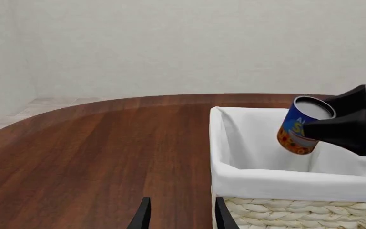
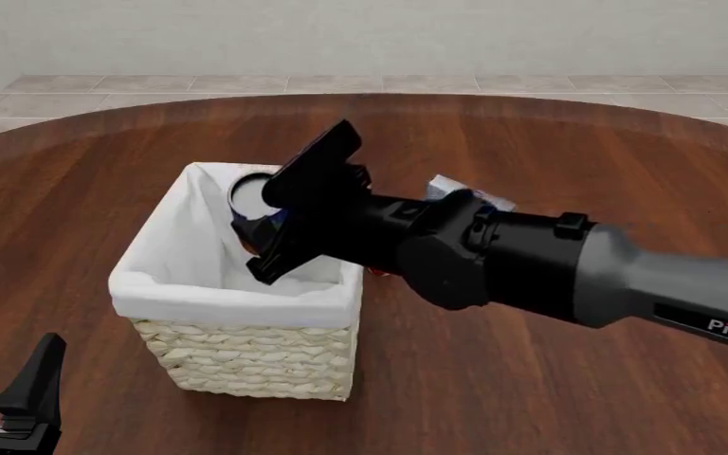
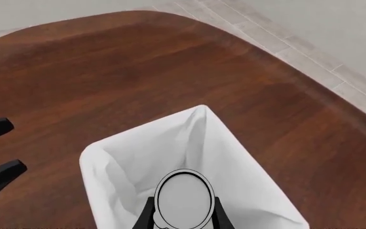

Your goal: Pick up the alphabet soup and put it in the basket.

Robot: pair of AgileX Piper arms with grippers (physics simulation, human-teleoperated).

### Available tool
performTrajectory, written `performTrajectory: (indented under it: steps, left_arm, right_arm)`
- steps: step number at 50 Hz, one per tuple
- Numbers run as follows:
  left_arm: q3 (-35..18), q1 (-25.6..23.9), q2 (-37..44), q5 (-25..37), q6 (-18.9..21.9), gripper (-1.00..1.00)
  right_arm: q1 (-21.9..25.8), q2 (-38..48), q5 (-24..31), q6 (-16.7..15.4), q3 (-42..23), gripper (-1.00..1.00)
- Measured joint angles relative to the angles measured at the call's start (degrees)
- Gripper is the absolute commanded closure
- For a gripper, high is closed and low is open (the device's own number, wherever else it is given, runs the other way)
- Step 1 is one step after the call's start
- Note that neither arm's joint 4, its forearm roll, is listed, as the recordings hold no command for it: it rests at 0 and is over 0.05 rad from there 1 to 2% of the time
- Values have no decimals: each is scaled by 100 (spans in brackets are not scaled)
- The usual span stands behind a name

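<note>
Left gripper (image 2: 4, 398): low at the near left corner of the front view, parked over the table and well apart from the basket; its two dark fingers stand spread with nothing between them, which the left wrist view confirms.
Table (image 2: 591, 152): round, dark reddish wood, with a pale tiled floor past its far edge.
Basket (image 2: 244, 355): square, woven of pale straw, with white cloth lining folded over the rim; it stands on the table left of centre.
Alphabet soup (image 1: 300, 126): held in the air over the basket's open mouth, tilted, its pale silver top uppermost and its blue label with an orange-red lower band plain in the left wrist view; it does not touch the lining.
Right gripper (image 2: 291, 210): reaches in from the right over the basket, its fingers clamped on the sides of the can.
Behind the right arm: a pale object (image 2: 465, 192) peeks out just past the basket, probably a box, though too much is hidden to be sure.
</note>
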Motion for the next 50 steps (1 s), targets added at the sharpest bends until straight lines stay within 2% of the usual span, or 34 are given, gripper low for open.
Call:
performTrajectory:
  steps: [50]
  left_arm:
    - [0, 0, 0, 0, 0, -100]
  right_arm:
    - [-4, 258, -143, 105, 71, 100]
